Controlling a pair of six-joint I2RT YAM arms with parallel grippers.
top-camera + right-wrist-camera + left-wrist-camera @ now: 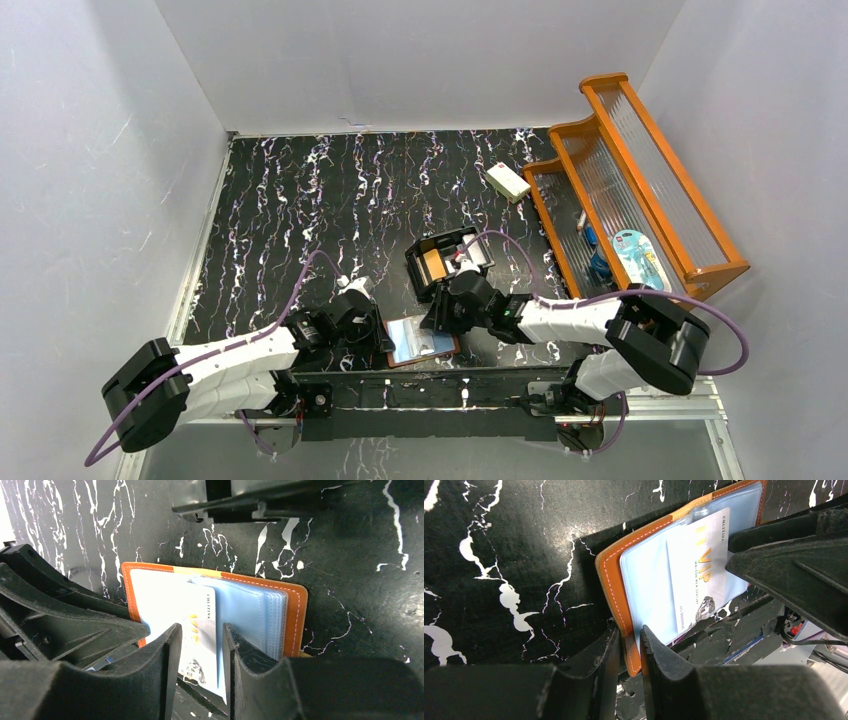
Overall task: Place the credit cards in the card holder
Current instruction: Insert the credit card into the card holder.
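Two robot arms meet over a small brown leather bifold card holder [295, 611]. It lies open at the near edge of the black, white-veined tabletop [290, 200], with its pale blue-grey plastic sleeves facing up. The left gripper [630, 647] has its jaws pinching the holder's stitched leather border near one corner.

The right gripper [200, 637] hangs just above the sleeves with its jaws spread. One jaw stands on either side of a thin white plastic credit card [701, 565] printed with gold "VIP" lettering, and neither presses on it. The card lies crosswise on the open holder with its far end tucked under a clear sleeve. How deep it sits cannot be told.

Just beyond the right gripper stands a black plastic compartmented box [414, 260] with a flat orange card [434, 264] in one compartment. A thick white rectangular block [508, 181] lies well apart from the holder, toward the far right of the tabletop. Near it, an orange-brown wooden rack with ribbed clear panels [604, 82] runs along the right wall.
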